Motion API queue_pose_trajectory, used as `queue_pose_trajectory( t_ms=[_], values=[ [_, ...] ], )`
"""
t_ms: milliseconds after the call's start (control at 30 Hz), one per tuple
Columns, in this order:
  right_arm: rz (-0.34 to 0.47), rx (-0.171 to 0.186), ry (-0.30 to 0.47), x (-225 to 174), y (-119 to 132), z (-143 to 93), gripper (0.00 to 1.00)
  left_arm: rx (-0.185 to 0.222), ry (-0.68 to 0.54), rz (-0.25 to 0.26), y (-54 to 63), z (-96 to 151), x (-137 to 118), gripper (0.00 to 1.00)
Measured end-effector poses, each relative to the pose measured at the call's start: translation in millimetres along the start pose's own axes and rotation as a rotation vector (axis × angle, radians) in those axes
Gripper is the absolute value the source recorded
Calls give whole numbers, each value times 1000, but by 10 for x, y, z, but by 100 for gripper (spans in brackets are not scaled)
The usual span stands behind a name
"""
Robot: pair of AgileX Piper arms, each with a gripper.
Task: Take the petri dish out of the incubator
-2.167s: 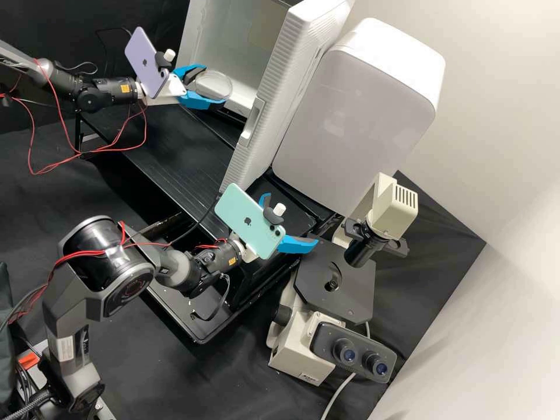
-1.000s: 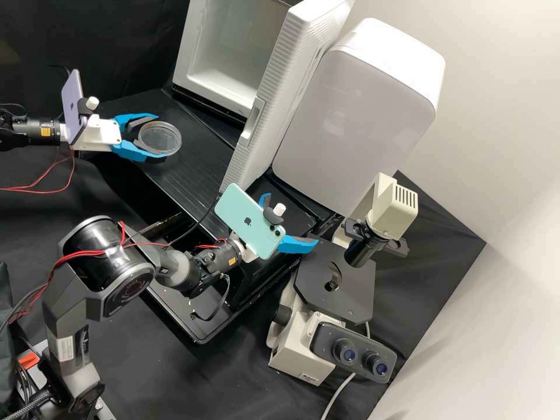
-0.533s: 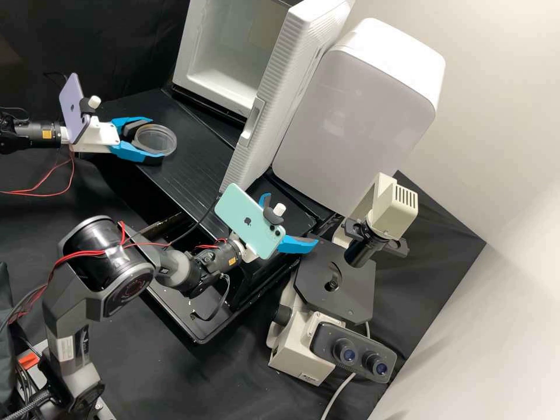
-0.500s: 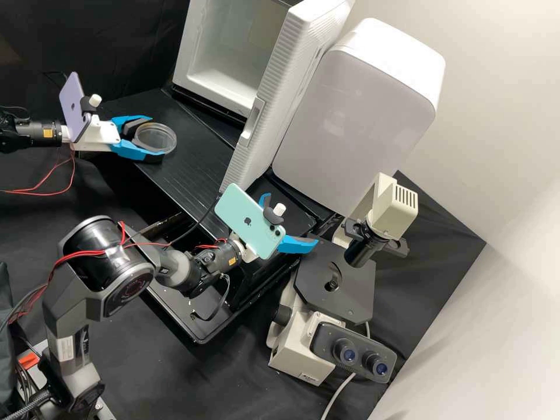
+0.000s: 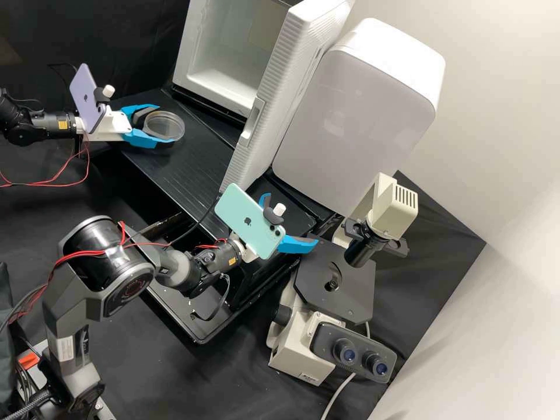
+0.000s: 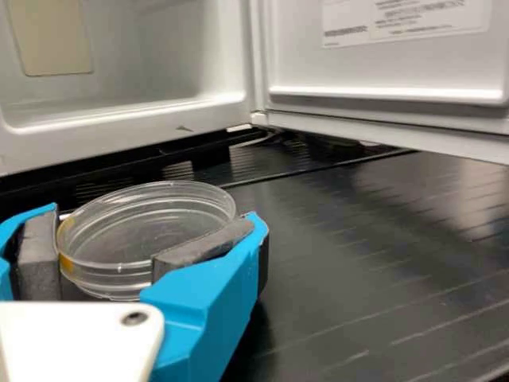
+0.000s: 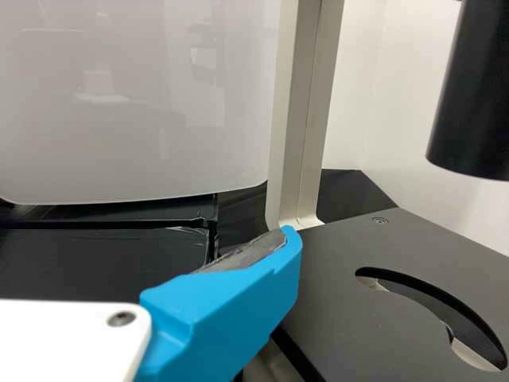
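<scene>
A clear round petri dish sits between the blue fingers of my left gripper, which is shut on it. It is low over the black bench, outside and in front of the white incubator, whose door stands open. In the left wrist view the petri dish is clamped by the grey pads of the left gripper, with the incubator's open chamber behind it. Whether the dish touches the bench I cannot tell. My right gripper stands open and holds nothing beside the microscope stage.
A microscope stands at the front right, its black stage just under the right gripper. The open door reaches out over the bench between the two arms. Red cables hang at the left.
The left gripper carried the dish out of the incubator, down and to the left, then drifted slightly back toward the incubator. The right arm has kept still.
</scene>
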State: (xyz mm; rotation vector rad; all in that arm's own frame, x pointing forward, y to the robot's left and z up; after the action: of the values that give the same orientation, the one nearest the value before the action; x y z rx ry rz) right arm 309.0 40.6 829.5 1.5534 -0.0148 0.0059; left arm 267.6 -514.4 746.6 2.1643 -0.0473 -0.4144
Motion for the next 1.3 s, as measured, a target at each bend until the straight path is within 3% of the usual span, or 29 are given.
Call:
queue_pose_trajectory(
  t_ms=[100,567,600,800,1100,1167,1300],
  values=[
    [0,0,0,0,0,0,100,3,-16,-28,-51,50,8,0],
    [0,0,0,0,0,0,100,-5,-35,-20,-105,127,50,0],
    [0,0,0,0,0,0,100,-5,-35,-21,-106,127,56,100],
    [0,0,0,0,0,0,100,-5,-28,-19,-90,126,82,100],
    [0,0,0,0,0,0,100,152,31,30,-92,207,76,100],
    [0,0,0,0,0,0,100,173,52,44,-109,232,71,100],
    [0,0,0,0,0,0,100,175,68,63,-116,240,41,100]
  ],
)
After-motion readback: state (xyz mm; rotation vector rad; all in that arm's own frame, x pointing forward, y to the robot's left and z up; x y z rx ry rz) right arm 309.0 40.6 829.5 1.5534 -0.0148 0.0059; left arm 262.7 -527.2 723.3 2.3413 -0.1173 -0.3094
